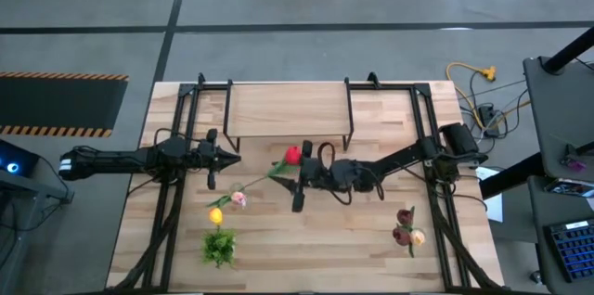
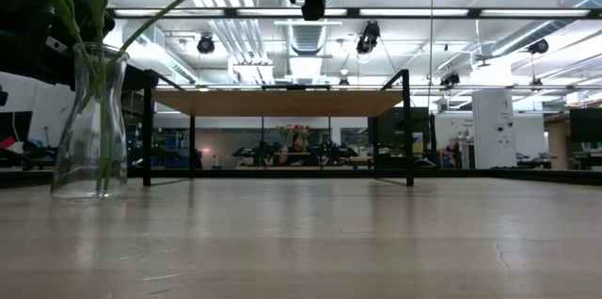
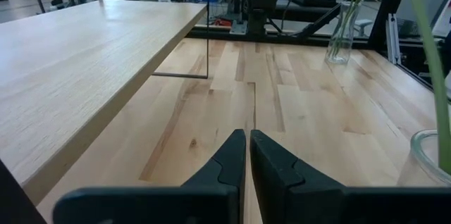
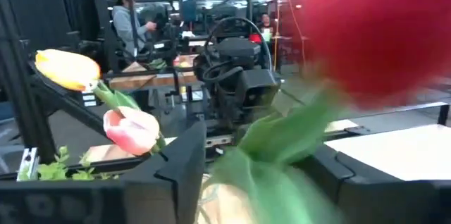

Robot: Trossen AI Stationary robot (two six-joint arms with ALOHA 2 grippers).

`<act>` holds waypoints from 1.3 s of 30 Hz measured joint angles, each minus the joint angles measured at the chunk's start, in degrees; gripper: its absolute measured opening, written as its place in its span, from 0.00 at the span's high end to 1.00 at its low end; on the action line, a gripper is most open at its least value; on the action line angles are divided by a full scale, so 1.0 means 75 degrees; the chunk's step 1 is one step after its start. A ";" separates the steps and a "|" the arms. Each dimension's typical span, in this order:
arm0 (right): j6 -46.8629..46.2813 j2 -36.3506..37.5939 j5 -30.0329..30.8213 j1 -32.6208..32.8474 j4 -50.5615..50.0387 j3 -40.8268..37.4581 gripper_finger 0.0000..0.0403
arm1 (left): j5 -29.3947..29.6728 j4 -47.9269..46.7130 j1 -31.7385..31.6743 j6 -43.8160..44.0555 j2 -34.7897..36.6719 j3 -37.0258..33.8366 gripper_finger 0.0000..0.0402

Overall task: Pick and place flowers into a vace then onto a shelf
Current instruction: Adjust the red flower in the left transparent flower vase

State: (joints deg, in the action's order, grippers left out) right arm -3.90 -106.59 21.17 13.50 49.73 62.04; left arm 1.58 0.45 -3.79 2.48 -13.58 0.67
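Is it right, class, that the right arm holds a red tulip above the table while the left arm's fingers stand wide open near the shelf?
Not quite. The left gripper's fingers are shut, as the left wrist view shows. And the right gripper is still closing around the red tulip above the table, near the shelf.

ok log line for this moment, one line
left gripper shut, idle by shelf | right gripper around red tulip stem, mid-table | yellow and pink tulips in vase
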 joint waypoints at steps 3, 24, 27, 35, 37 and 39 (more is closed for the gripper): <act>0.0006 0.0000 -0.0022 0.0028 0.0003 -0.0011 0.66 | 0.0000 0.0001 -0.0001 0.0000 -0.0003 0.0000 0.99; 0.0111 -0.0009 -0.0041 0.0016 -0.3146 0.1859 0.97 | 0.0000 0.0000 -0.0001 0.0000 0.0000 0.0000 0.99; 0.0147 -0.0009 -0.0038 0.0006 -0.3639 0.2255 0.97 | 0.0000 0.0000 -0.0001 0.0000 0.0000 0.0000 0.99; 0.0008 -0.0009 -0.0232 -0.0020 -0.4835 0.2997 0.97 | 0.0000 0.0000 0.0000 0.0000 0.0000 0.0000 0.99; -0.0063 -0.0012 -0.0514 -0.0047 -0.4845 0.3067 0.97 | 0.0000 0.0000 -0.0001 -0.0001 0.0000 0.0000 0.99; -0.0140 -0.0012 -0.0706 -0.0081 -0.4833 0.3108 0.97 | 0.0000 0.0000 -0.0001 0.0000 0.0000 0.0000 0.99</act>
State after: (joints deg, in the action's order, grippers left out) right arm -4.95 -106.67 15.87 12.89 13.49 85.36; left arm 1.58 0.45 -3.80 2.48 -13.58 0.67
